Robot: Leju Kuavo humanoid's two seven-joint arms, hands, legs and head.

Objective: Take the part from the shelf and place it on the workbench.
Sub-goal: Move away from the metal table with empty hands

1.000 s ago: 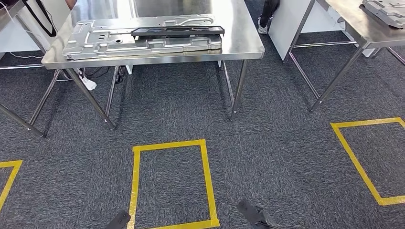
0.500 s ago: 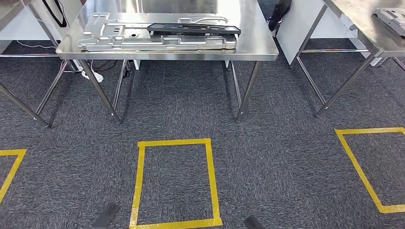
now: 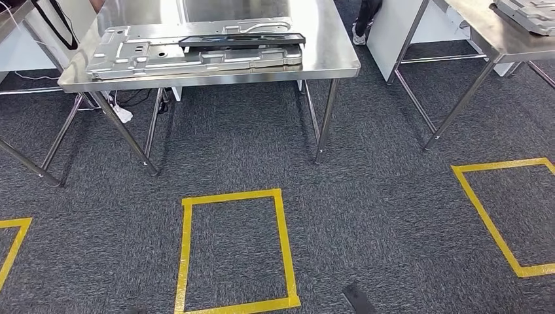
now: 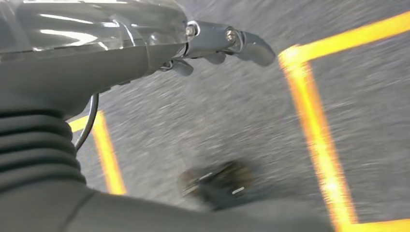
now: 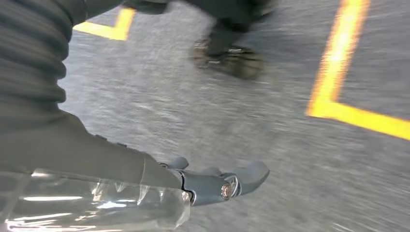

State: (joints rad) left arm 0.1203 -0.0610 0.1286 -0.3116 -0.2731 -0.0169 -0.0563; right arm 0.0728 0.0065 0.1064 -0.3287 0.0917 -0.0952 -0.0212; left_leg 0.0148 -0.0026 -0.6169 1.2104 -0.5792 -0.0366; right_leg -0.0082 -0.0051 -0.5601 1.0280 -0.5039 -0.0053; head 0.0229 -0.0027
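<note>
A steel workbench (image 3: 330,62) stands ahead in the head view. On it lies a large silver stamped metal panel (image 3: 163,57) with a long black part (image 3: 242,40) on top. My left hand (image 4: 222,41) hangs over the grey carpet with its fingers stretched out and nothing in them. My right hand (image 5: 217,183) hangs the same way, fingers extended and empty. Both wrist views are blurred by motion.
A yellow tape rectangle (image 3: 185,255) marks the carpet before the workbench, and another (image 3: 484,216) lies to the right. A second steel table (image 3: 481,36) at the right carries a silver part (image 3: 530,12). A person's shoe (image 3: 360,36) and a white power strip (image 3: 121,112) lie behind.
The whole head picture has swung left and tilted slightly counterclockwise since half a second ago, back to where it was a second ago: the camera moves. Nothing on the tables has shifted.
</note>
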